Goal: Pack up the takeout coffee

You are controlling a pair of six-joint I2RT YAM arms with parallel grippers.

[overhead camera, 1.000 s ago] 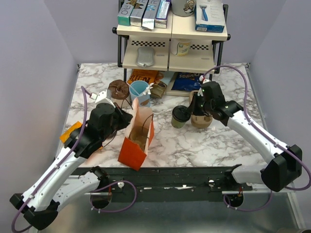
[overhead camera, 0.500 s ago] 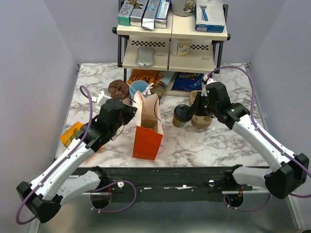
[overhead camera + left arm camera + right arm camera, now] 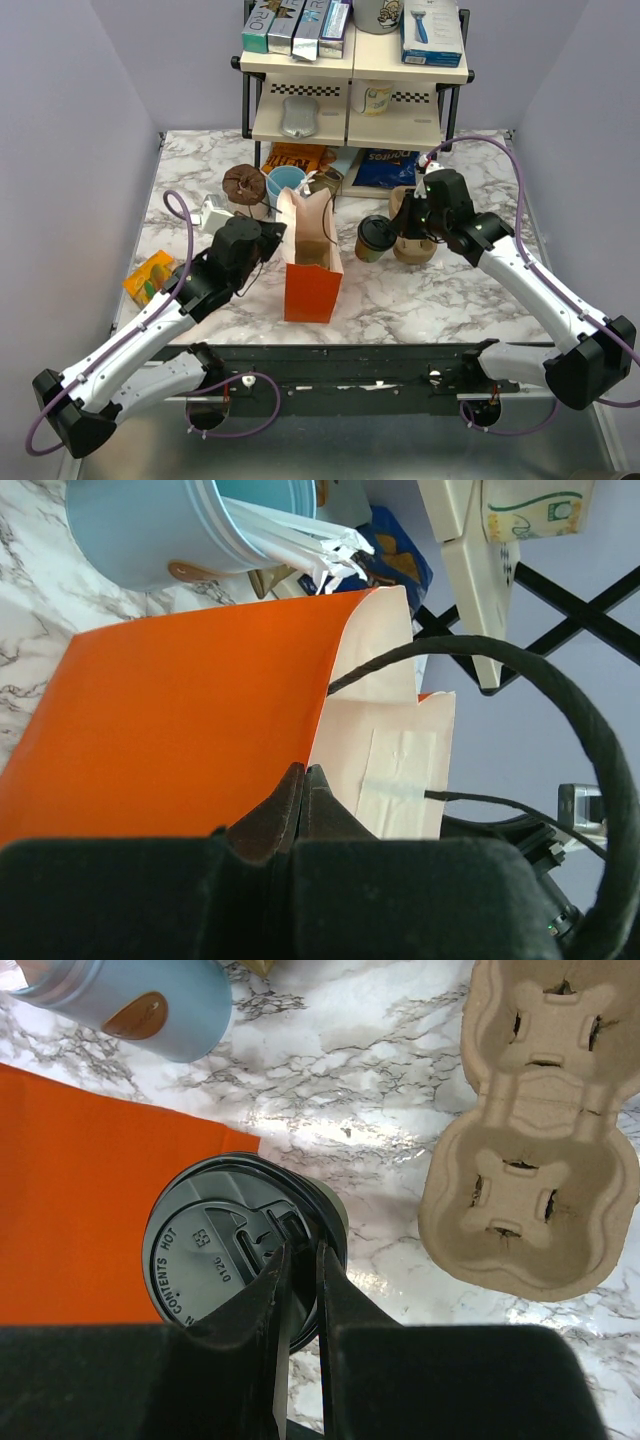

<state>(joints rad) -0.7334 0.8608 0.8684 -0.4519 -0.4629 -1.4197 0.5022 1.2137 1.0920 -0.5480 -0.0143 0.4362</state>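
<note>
Since a second ago the orange paper bag (image 3: 312,262) has come up from a lean to stand upright, further right, and the left arm has swung in with it; the right arm has hardly shifted.

On the marble desk (image 3: 440,300) a two-tier rack (image 3: 355,75) stands at the far edge. The bag stands open-mouthed at the near middle. The left pincer (image 3: 274,232) is at its upper left rim. In the left wrist view its jaws are pressed together on the bag's wall (image 3: 180,720), orange outside, cream inside.

A brown pulp cup carrier (image 3: 413,243) lies right of centre. The takeout coffee (image 3: 373,238) is held up off the desk, slightly tilted, between bag and carrier, just beside the carrier, its black lid (image 3: 215,1260) on. The right pincer (image 3: 398,224) hangs over the lid's carrier side. Its jaws are nearly together with a thin slit between them; they pinch the lid.

A light blue cup (image 3: 286,183) stands behind the bag.
</note>
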